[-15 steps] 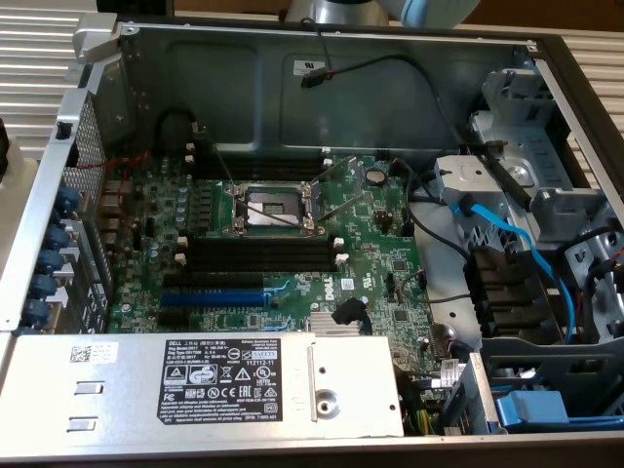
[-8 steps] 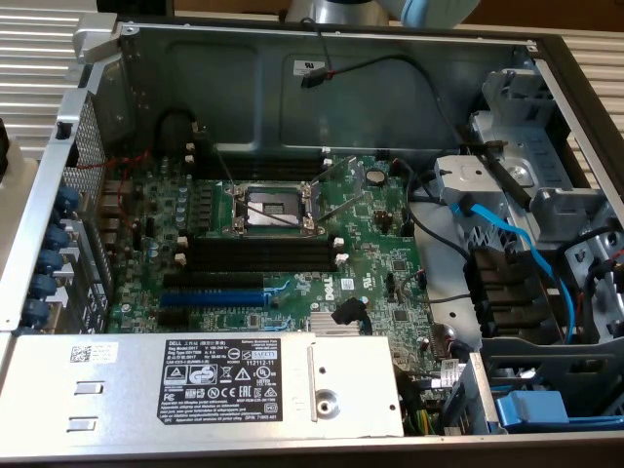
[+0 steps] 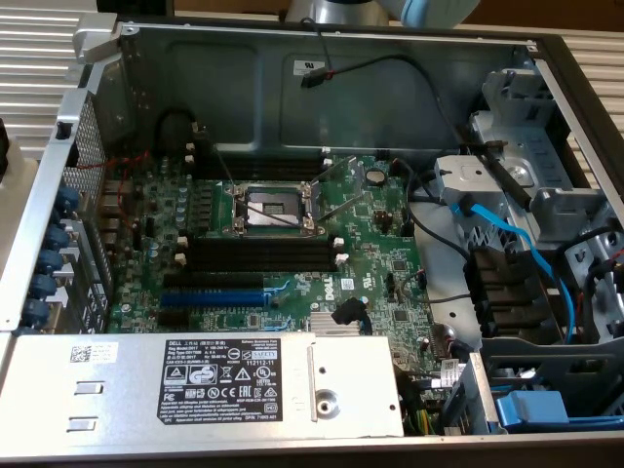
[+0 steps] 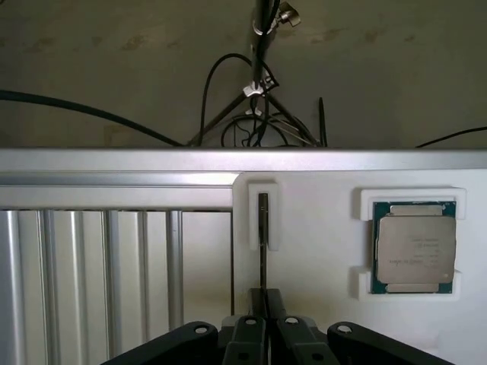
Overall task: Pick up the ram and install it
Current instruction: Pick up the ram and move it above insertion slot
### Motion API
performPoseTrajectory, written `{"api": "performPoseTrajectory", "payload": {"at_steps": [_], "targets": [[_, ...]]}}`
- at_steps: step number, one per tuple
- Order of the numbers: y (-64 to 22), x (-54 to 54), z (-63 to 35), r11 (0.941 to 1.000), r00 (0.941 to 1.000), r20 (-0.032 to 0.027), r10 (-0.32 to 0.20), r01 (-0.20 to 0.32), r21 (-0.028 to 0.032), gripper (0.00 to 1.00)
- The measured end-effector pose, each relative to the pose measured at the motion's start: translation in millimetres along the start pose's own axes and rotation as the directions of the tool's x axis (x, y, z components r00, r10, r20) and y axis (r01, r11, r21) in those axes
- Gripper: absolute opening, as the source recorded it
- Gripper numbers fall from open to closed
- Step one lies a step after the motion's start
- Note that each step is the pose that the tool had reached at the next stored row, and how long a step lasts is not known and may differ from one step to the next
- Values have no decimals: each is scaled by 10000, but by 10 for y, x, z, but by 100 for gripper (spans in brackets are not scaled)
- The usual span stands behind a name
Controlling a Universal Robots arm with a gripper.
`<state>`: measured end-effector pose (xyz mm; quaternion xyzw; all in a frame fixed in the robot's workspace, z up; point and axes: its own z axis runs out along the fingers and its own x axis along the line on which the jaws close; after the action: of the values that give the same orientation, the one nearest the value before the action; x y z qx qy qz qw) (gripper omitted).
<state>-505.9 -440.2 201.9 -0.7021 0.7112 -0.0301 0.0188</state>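
Your claw (image 4: 265,298) is closed almost all the way, with a finger on each flat side of the ram (image 4: 262,228). You see the ram edge-on as a thin dark strip, standing on edge in a narrow slot of the white holder (image 4: 312,251). A processor (image 4: 415,245) lies flat in its own recess of the same holder, near the ram. The holder rests on the ribbed metal tabletop (image 4: 91,266).

In the exterior view, the open computer case (image 3: 292,58) shows the motherboard (image 3: 390,283), with the processor socket (image 3: 271,205) near the middle. The black memory slots (image 3: 253,249) run just at its six o'clock. The blue expansion slot (image 3: 210,292) lies farther out toward seven o'clock
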Motion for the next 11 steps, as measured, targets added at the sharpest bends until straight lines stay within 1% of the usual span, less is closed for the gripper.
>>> {"api": "performPoseTrajectory", "payload": {"at_steps": [11], "targets": [[0, 0, -7, 10000, 10000, 1, 0, 0, 1, 12]]}}
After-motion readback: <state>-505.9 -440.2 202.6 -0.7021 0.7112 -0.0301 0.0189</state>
